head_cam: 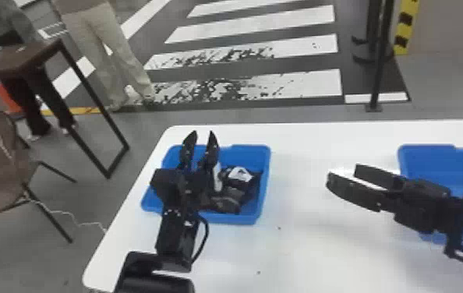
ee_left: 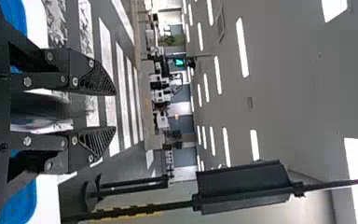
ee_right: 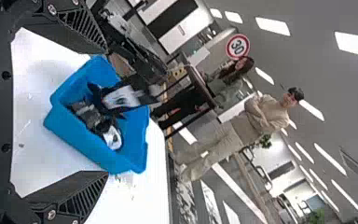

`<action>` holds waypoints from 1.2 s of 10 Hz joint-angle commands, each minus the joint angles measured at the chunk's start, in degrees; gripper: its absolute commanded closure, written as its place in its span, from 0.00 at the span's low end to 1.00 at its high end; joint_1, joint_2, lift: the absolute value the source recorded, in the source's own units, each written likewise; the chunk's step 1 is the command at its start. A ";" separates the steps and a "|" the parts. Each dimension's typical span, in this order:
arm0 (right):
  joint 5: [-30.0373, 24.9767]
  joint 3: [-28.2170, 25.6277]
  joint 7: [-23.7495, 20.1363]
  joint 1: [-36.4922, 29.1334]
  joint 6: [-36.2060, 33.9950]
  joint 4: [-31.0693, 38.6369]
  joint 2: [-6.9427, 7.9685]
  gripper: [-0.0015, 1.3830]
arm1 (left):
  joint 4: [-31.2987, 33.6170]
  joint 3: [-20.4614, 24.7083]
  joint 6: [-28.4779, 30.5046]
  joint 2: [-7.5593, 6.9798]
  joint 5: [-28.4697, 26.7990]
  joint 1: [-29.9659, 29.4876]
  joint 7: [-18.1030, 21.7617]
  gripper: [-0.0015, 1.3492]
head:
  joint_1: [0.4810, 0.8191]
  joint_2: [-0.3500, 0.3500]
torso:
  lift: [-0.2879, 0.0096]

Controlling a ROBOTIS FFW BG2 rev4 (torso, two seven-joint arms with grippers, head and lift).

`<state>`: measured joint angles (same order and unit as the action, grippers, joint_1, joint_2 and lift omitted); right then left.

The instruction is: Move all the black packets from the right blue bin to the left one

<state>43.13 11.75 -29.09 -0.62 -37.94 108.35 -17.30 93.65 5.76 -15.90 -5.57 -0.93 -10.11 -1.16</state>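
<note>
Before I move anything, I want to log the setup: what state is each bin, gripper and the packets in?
Left bin, uncovered, loaded.
Black packets, jumbled in the left bin; one blurred near the left gripper, held or loose unclear.
Left gripper, open.
Right gripper, open.
Right bin, uncovered, partly hidden, contents unclear.

"What's on the surface [head_cam: 320,253]?"
"The left bin [head_cam: 264,187] and, well apart from it, the right bin [head_cam: 425,163]."
"And the packets [head_cam: 238,175]?"
"Some lie in the left bin."
"Left of the surface?"
"A chair [head_cam: 0,163], a table [head_cam: 20,58] behind it."
</note>
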 commanded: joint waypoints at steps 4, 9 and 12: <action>-12.40 -13.01 2.37 -11.19 12.07 6.47 3.07 0.08 | 15.54 -1.87 -5.62 0.56 9.04 -11.68 2.92 0.00 | 0.63 0.84 | 0.50; -21.20 -21.58 13.36 -33.41 30.63 22.22 7.72 0.08 | 39.45 -1.99 4.22 2.40 13.84 -31.51 4.59 0.00 | 0.63 0.58 | 0.50; -25.42 -22.49 15.38 -40.30 30.07 25.18 10.36 0.08 | 40.15 1.67 13.22 3.28 5.96 -34.04 5.82 0.00 | 0.63 0.51 | 0.50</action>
<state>18.19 -10.60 -13.73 -40.03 -7.54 133.07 -7.41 134.00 6.56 -4.73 -2.39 6.98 -43.79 4.52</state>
